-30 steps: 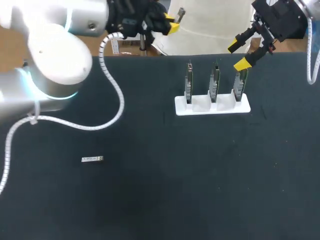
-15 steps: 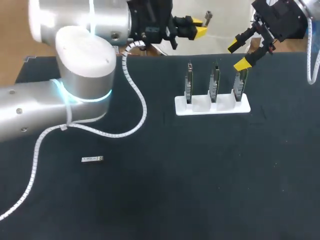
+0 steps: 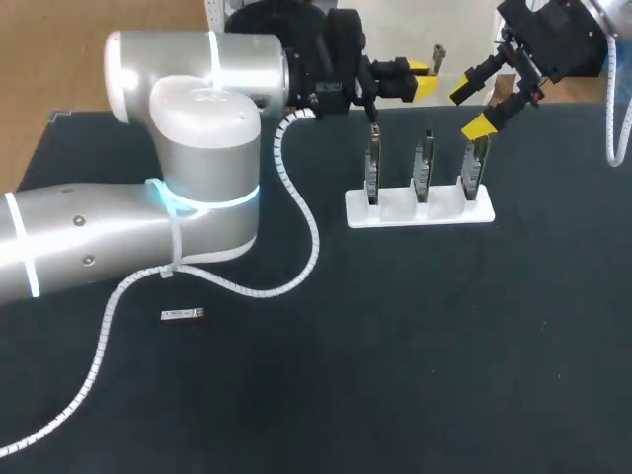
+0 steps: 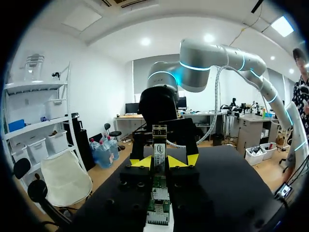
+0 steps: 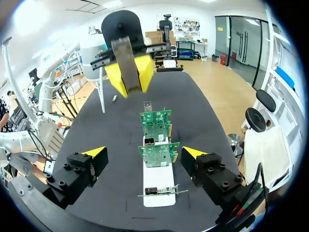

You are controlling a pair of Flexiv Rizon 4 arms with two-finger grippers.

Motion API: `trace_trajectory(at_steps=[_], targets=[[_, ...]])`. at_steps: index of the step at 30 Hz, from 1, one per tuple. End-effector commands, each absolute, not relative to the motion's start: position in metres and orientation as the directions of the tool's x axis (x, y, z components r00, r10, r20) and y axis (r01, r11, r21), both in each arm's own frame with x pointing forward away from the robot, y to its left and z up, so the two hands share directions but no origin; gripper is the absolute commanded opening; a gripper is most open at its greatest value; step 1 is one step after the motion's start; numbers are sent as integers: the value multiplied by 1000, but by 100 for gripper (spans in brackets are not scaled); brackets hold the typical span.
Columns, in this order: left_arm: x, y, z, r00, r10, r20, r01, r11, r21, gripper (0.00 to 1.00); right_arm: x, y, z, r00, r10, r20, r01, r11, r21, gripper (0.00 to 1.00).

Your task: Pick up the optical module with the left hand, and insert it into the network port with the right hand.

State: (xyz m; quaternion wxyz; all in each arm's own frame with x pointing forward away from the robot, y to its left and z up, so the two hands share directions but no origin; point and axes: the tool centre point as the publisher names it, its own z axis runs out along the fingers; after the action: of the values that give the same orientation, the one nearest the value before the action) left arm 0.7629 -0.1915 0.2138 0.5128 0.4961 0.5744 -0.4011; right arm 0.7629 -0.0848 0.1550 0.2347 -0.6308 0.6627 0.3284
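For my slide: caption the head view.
Left arm holds an optical module beside the card rack; right arm hovers, jaws open.

beneath right gripper (image 5: 144, 152) open jaws: card rack (image 5: 158, 191) blocks | ahead: left gripper (image 5: 129, 77) holding optical module (image 5: 124, 55) | either side: bare table (image 5: 113, 130)

Some print can be read; the lettering on the optical module (image 4: 159, 149) says "intel".
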Motion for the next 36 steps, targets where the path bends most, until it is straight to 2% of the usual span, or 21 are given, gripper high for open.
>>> trace_trajectory(at_steps=[1,18,36], targets=[[769,-197,200,15,154,-988,986,163,40,0,763,-85,155,-94,-681,-726,-990,-12,139,100],[771,-201,185,28,180,-983,998,57,38,0,763,-85,155,-94,-681,-726,-990,-12,139,100],[766,-201,181,15,181,-983,999,44,23,0,763,-85,155,-94,-681,-726,-990,-12,139,100]])
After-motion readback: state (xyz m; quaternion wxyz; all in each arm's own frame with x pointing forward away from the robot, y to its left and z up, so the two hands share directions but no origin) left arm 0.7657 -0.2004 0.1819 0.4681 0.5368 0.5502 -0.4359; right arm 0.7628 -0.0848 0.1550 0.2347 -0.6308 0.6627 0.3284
